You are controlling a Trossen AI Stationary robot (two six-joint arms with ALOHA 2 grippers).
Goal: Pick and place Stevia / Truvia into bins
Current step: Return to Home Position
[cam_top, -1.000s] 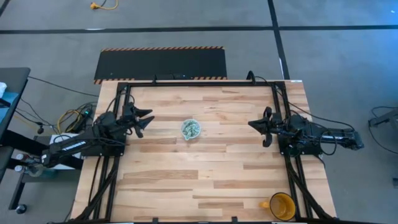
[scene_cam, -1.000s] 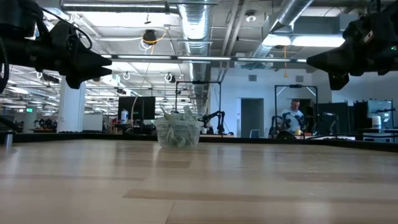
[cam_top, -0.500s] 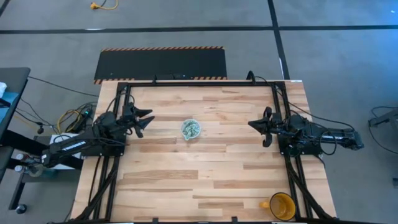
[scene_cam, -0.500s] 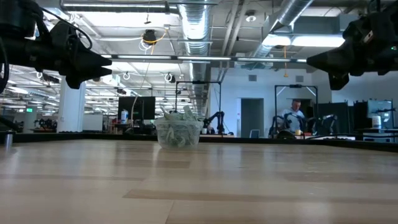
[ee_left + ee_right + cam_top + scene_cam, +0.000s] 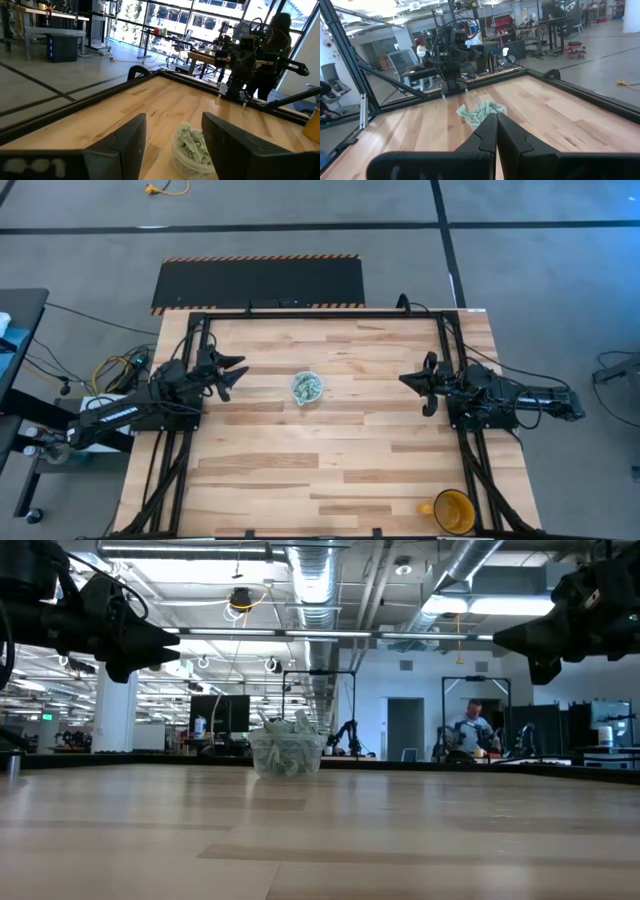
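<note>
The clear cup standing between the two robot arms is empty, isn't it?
No. The clear cup is not empty: the left wrist view shows it heaped with pale green and white sachets. The rest is right: it stands between the two arms, with the left gripper on one side and the right gripper on the other.

A pale wooden table (image 5: 330, 450) fills the middle of the high view. 1 yellow-orange mug (image 5: 453, 510) stands at its lower right corner. Above the table's top edge lies a black mat (image 5: 258, 283) with striped borders. In the low view, 1 person (image 5: 473, 726) shows right of centre, far back.
</note>
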